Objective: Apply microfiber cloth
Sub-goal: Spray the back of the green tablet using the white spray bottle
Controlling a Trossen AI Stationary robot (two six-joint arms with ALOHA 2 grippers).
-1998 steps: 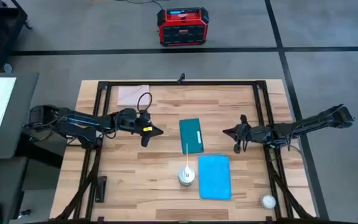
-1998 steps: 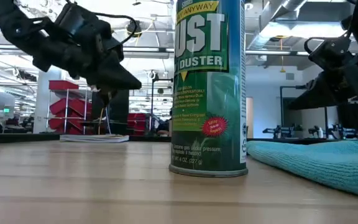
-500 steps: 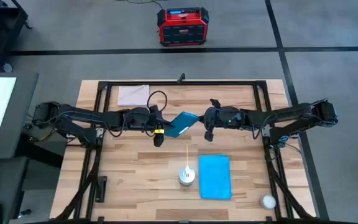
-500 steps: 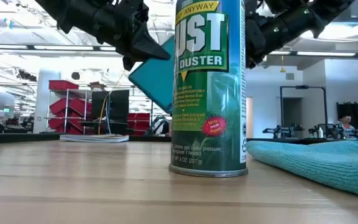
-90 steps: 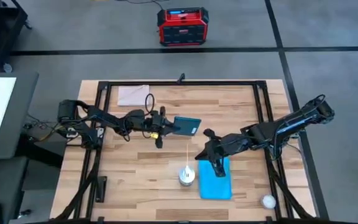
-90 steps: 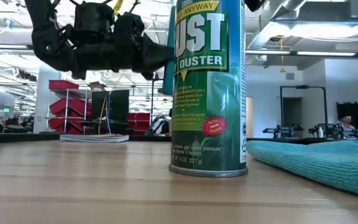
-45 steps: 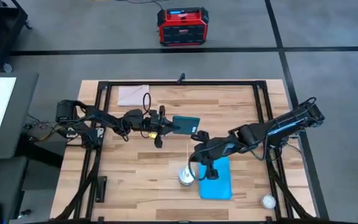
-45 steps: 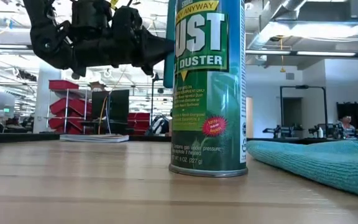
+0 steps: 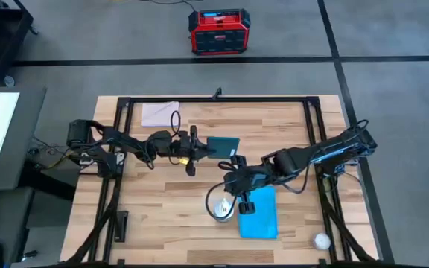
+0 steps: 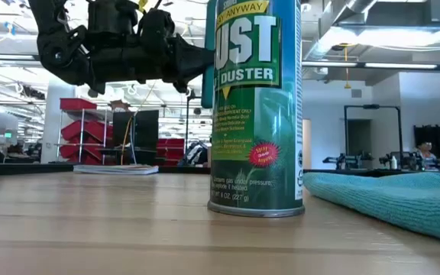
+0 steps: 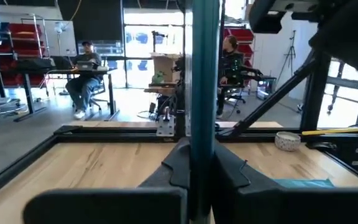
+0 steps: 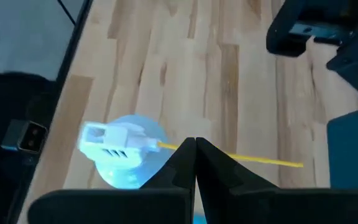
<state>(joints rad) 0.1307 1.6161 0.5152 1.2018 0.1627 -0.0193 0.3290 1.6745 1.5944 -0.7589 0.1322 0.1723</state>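
The microfiber cloth (image 9: 258, 211) lies flat on the pale wooden plank table (image 9: 155, 201), a soft sky-blue rectangle near the front edge; in the low view its nap shows as a fuzzy, slightly rumpled surface (image 10: 392, 195). Just beside it stands the duster can (image 9: 223, 211), a glossy green metal cylinder with a white nozzle cap and a thin yellow straw (image 12: 229, 155).

The right gripper (image 9: 238, 195) hangs above the gap between can and cloth, at the cloth's back corner, its dark fingers (image 12: 194, 165) pressed together on nothing. The left gripper (image 9: 202, 151) is farther back over the table, its fingers clamped on one short end of the dark teal tablet (image 9: 223, 147), a rigid thin slab held off the table and seen edge-on as a vertical bar in the left wrist view (image 11: 204, 93).

A pale grey-beige square sheet (image 9: 159, 113) rests at the back left corner, a white bowl (image 9: 320, 240) at the front right, and a small black block (image 9: 122, 224) at the front left. A red and black box (image 9: 220, 31) sits on the floor beyond.
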